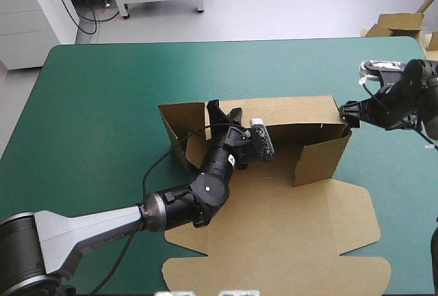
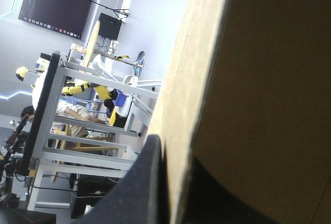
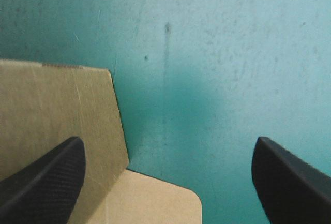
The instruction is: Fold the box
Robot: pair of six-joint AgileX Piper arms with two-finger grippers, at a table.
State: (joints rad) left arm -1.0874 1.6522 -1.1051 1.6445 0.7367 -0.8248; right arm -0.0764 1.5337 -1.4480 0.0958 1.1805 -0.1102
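The box [image 1: 274,221] sits mid-desk, a touch right of centre, and it's half up: the back wall stands along the far side, a side wall is raised at each end, and the broad lid with its rounded flaps lies flat toward the near edge. At the left end the side wall stands at a slant. Right there is the left pincer [image 1: 224,111], reaching in from the near left over the flat board and pointing away from the robot. In its own wrist view the brown sheet runs straight up between the fingers, with one black finger [image 2: 147,182] tight against one face and a dark shape on the other side. So it's all but closed, clamped on the board (the second finger is mostly hidden by the sheet). Over at the right end, the right pincer [image 1: 348,113] sits just at the back wall's right corner. Its wrist view shows it spread wide, one finger [image 3: 46,182] over a brown flap and the other over the bare teal-green desk [image 3: 217,53], with nothing gripped between them. Beyond the desk's far right corner lies more brown board [image 1: 398,24].
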